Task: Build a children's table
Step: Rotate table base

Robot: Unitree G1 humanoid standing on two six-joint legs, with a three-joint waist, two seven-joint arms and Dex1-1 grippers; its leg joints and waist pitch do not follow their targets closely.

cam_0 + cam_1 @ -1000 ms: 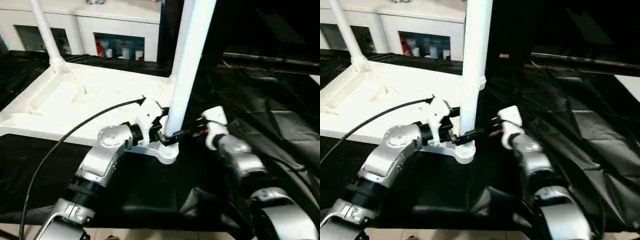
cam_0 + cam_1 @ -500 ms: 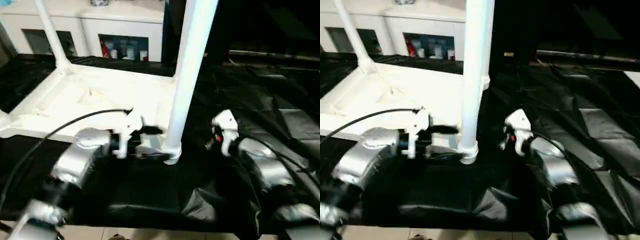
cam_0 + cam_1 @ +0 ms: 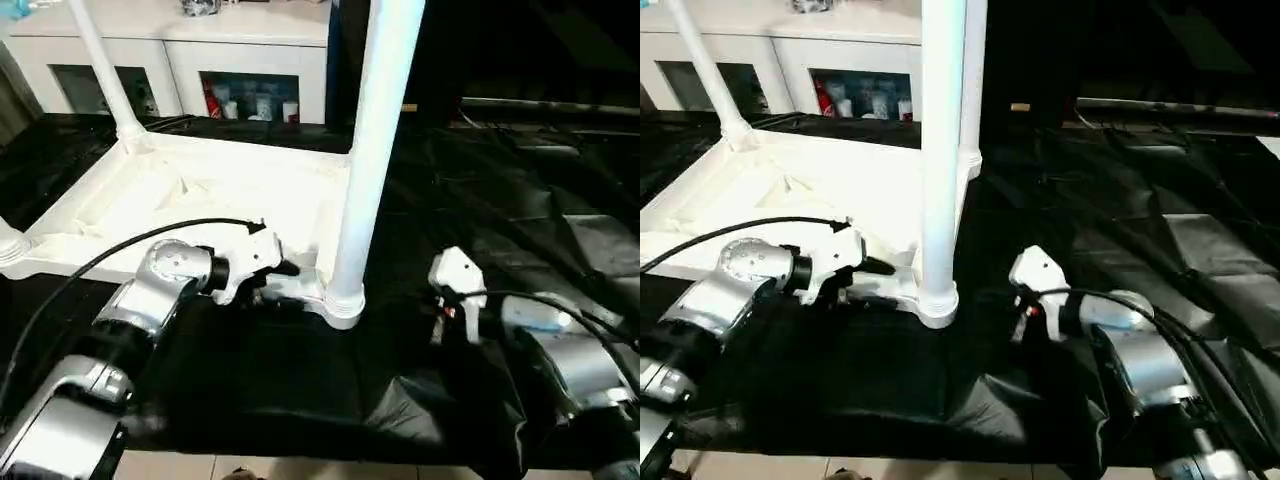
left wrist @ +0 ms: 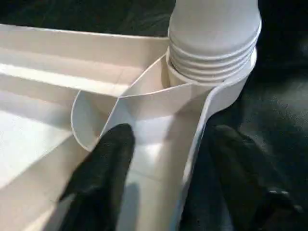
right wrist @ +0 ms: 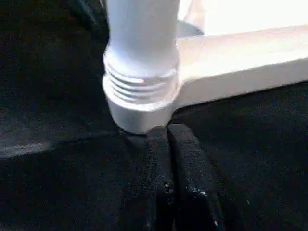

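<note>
Left gripper (image 4: 163, 159) of mine straddled the tabletop rim (image 4: 192, 144), fingers apart, beside the leg (image 3: 370, 150) standing in its corner socket (image 5: 139, 110); my right gripper (image 5: 168, 144) was shut, empty.

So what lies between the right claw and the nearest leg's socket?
Only bare black cloth, seen in the right eye view, between the right claw and the socket.

So the whole setup sits on a surface covered in a crinkly black sheet (image 3: 520, 230) (lots of folds and creases toward the right side). Lying straight on it is the white plastic table top (image 3: 200, 195), flipped underside up, raised rim pointing upward. Its near corner socket (image 3: 343, 305) rests on the sheet, close to the front edge.
</note>
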